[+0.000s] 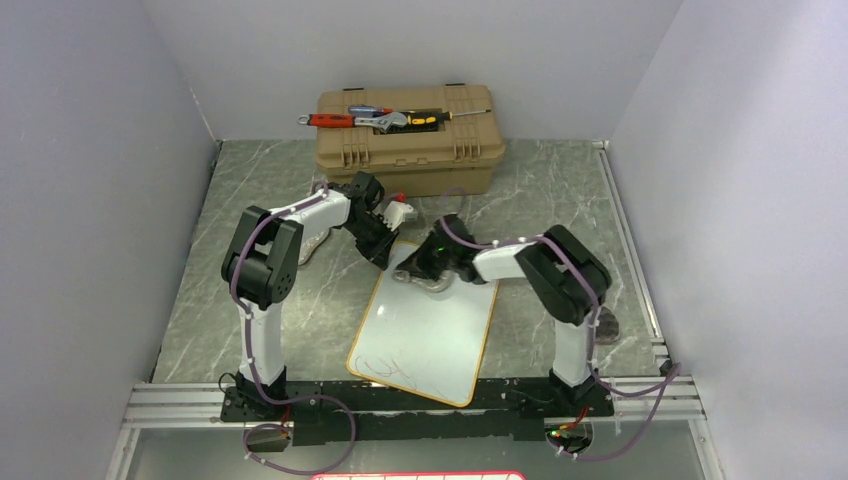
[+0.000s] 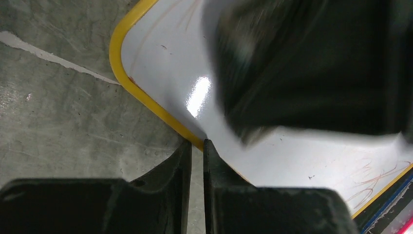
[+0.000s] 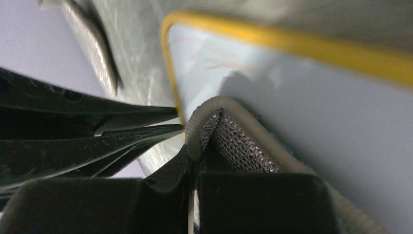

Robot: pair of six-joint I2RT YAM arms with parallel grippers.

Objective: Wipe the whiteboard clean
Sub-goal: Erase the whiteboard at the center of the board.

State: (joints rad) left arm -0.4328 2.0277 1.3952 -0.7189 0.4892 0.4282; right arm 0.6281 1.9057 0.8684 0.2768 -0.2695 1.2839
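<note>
The whiteboard [image 1: 430, 325] lies flat on the table, white with a yellow rim, and dark scribbles [image 1: 385, 368] show near its front left corner. My left gripper [image 1: 383, 252] sits at the board's far left corner. In the left wrist view its fingers [image 2: 195, 146] stand nearly together across the yellow rim [image 2: 146, 95]. My right gripper [image 1: 437, 262] is shut on a grey mesh cloth [image 3: 234, 136], which is pressed against the board's far end [image 3: 302, 107]. The right gripper and cloth appear as a dark blur [image 2: 311, 63] in the left wrist view.
A tan toolbox [image 1: 405, 150] stands at the back with a wrench and screwdrivers [image 1: 375, 119] on its lid. A small red and white object [image 1: 400, 208] lies behind the left gripper. Grey walls close in on both sides. A metal rail [image 1: 400, 400] runs along the near edge.
</note>
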